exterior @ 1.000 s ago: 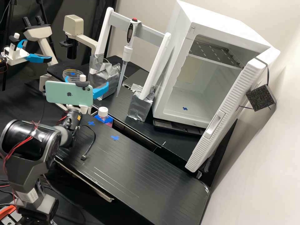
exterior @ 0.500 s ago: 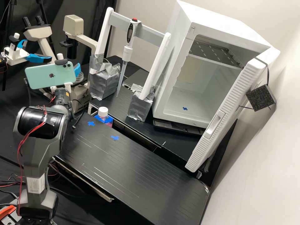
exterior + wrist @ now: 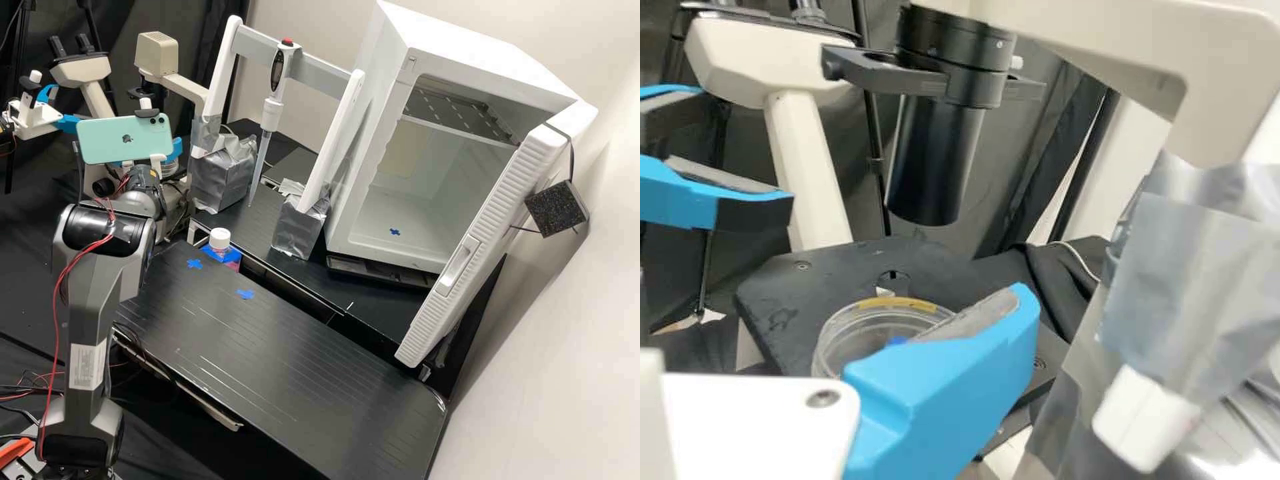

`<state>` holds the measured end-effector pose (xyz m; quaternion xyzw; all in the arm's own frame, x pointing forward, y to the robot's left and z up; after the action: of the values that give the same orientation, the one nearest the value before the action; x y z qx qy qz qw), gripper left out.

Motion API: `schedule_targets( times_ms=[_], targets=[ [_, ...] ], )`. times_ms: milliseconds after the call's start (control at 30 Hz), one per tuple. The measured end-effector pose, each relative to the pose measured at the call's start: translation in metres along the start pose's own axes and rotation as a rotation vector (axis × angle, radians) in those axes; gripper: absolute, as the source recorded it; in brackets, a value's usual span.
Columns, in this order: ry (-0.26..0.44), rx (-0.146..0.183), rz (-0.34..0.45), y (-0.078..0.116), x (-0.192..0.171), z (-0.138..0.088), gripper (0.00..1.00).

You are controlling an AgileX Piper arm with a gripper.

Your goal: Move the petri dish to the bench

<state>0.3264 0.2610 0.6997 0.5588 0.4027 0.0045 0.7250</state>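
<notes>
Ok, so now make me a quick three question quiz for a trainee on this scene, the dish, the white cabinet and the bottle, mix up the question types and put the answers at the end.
1. In a few words, what does the petri dish sit on?

2. True or false: the white cabinet's door is shut.

3. Which colour is the cap on the bottle?
A. Red
B. White
C. Green

Key:
1. The black stage of the microscope.
2. False; the door stands open.
3. B.
</notes>
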Motion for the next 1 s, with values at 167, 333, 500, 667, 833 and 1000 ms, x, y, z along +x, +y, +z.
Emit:
schedule_targets(
  times_ms=[167, 333, 500, 667, 833, 1000],
  targets=[
    [-0.033, -0.003, -0.028, 0.003, 0.014, 0.004, 1.00],
    [-0.067, 0.013, -0.046, 0.005, 0.025, 0.014, 1.00],
    [-0.077, 0.014, -0.071, 0.005, 0.033, 0.023, 1.00],
    [-0.076, 0.006, -0.091, 0.005, 0.041, 0.030, 1.00],
    [-0.076, 0.000, -0.095, 0.005, 0.045, 0.033, 1.00],
    [-0.078, 0.001, -0.093, 0.004, 0.049, 0.036, 1.00]
  ],
)
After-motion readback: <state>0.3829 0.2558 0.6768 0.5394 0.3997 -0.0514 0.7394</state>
